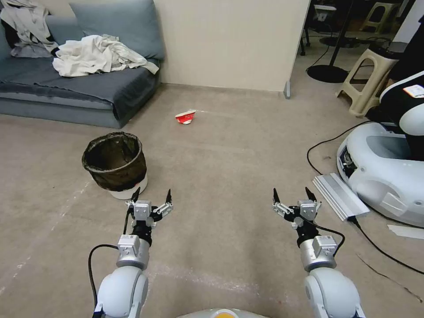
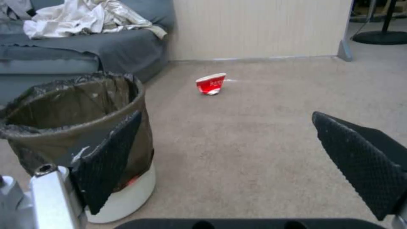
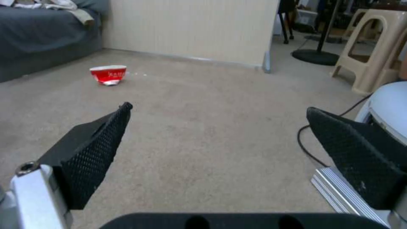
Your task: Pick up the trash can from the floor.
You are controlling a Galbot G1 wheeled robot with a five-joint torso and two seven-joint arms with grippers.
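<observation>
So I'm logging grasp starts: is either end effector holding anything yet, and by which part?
Nothing is held. The left end effector is open just short of the trash can, not touching it; the right end effector is open over bare floor.

Crushed red cup [image 1: 186, 117] lying near wall; white cloth [image 1: 99, 55] sprawling on grey sofa [image 1: 75, 95]; beige stool [image 1: 369, 79] standing right.

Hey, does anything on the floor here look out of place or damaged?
Yes: a crushed red-and-white paper cup lies tipped on the floor, well beyond the upright trash can rather than in it. The left claw and right claw are both open, holding nothing.
</observation>
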